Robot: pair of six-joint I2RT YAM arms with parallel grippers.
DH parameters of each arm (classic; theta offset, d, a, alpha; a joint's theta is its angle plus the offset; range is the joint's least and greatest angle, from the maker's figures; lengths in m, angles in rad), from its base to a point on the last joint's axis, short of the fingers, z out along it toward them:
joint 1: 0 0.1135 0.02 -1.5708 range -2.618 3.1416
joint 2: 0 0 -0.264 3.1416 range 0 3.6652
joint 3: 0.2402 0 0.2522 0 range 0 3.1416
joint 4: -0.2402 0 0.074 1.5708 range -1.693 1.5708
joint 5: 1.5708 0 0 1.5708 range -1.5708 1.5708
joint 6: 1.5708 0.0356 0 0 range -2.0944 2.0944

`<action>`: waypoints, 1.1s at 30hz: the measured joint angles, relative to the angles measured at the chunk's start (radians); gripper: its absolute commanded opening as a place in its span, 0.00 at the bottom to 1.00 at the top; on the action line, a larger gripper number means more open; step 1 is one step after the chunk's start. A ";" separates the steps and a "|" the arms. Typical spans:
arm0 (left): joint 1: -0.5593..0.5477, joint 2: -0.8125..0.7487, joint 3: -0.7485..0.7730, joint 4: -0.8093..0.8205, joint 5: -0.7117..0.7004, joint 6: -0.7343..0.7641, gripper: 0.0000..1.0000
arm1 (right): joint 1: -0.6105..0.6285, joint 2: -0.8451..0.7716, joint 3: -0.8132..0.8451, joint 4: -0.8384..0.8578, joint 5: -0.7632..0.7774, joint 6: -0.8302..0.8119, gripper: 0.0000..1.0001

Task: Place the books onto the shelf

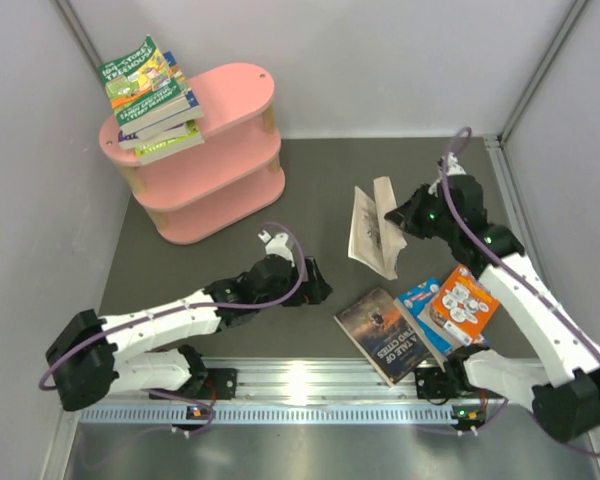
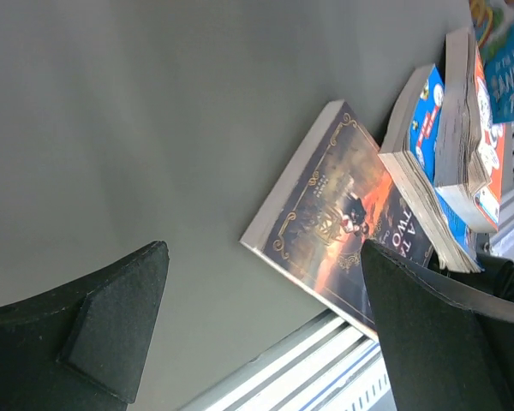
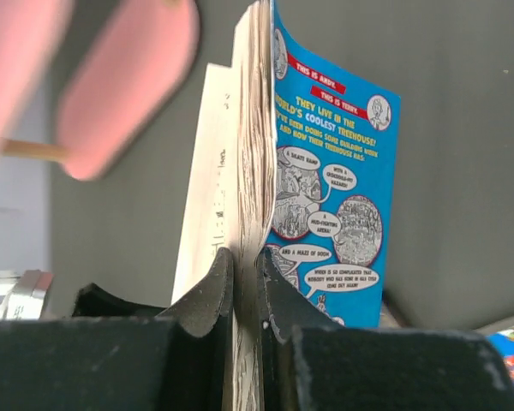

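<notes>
Pinching blue paperback (image 3: pixel 334 171) by its page block, right jaws clamped | looks light, floppy, covers splaying; spine edge would grip firmer | left jaws wide, empty

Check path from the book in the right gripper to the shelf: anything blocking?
Nothing visible. The right gripper is shut on the open book; bare table lies between it and the shelf. The left gripper sits nearer the arm bases, off that line. A book stack fills the top board's left end.

Pink shelf (image 1: pixel 235 90), blue cartoon-covered book (image 3: pixel 334 197)
</notes>
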 measured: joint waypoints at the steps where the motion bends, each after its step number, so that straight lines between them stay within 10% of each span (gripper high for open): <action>1: 0.000 -0.029 -0.011 -0.012 -0.014 -0.003 0.99 | -0.008 -0.060 -0.053 0.035 -0.010 0.027 0.00; 9: 0.000 -0.155 -0.097 -0.061 -0.122 -0.018 0.98 | -0.188 -0.263 -0.699 0.509 -0.235 0.376 0.00; 20: 0.000 0.004 -0.083 -0.076 -0.118 -0.018 0.97 | -0.351 -0.262 -1.063 1.217 -0.422 0.777 0.00; 33: 0.000 0.026 0.017 -0.092 -0.202 0.021 0.99 | -0.364 0.325 -1.084 1.817 -0.679 1.009 0.00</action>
